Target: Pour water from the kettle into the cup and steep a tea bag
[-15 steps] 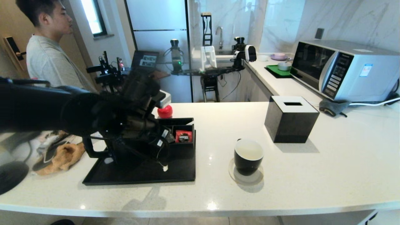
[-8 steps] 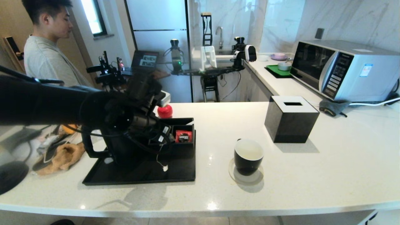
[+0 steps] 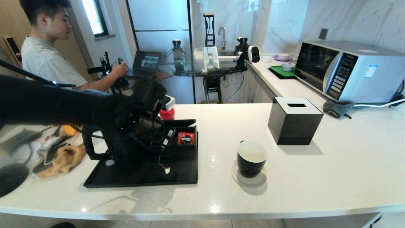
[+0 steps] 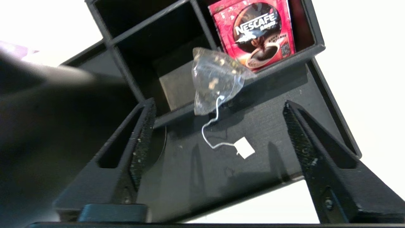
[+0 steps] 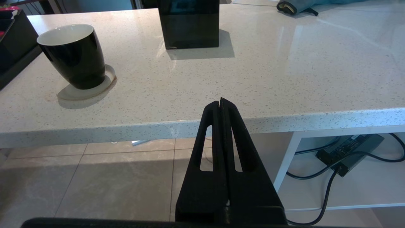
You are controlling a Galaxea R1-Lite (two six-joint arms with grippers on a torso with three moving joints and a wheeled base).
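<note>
The tea bag, a greyish pyramid pouch, leans on the front rim of the black organiser box. Its white string runs down to a small tag on the black tray. My left gripper hangs open just above the tray, its fingers well apart either side of the string and holding nothing. The black kettle stands on the tray behind that arm, handle toward the left. The black cup, white inside, sits on a coaster to the right of the tray. My right gripper is shut and empty, below the counter's front edge.
A red sachet stands in the organiser's right compartment. Behind the tray shows a red bottle cap. A black tissue box stands behind the cup, with a microwave at the back right. A person stands at the back left.
My left arm has shifted slightly right over the tray, and the tag has stayed put. The person has reached a hand toward the laptop.
</note>
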